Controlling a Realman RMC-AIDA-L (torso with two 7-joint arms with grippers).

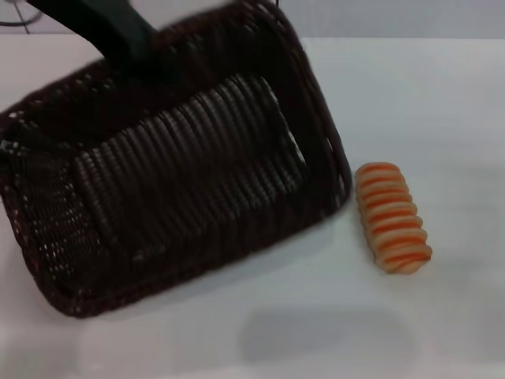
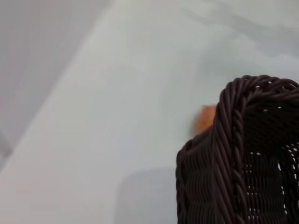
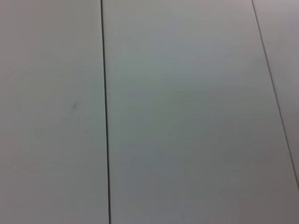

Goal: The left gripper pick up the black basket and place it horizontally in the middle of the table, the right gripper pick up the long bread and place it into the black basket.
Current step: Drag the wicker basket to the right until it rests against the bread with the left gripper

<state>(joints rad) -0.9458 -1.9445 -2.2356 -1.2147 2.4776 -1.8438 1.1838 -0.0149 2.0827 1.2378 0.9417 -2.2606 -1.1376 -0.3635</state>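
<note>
We see the black basket (image 1: pixel 170 170) tipped and skewed above the white tabletop (image 1: pixel 442 103), its long axis running diagonally, not yet level across the middle. The left tool (image 1: pixel 130 43) holds the basket up by its far rim; its fingers are clamped there. The long bread (image 1: pixel 392 218) lies on the tabletop just beside the basket's end farthest from that tool, its length pointing roughly toward us. The right tool is out of sight, though we judge it the nearer arm for the bread.
</note>
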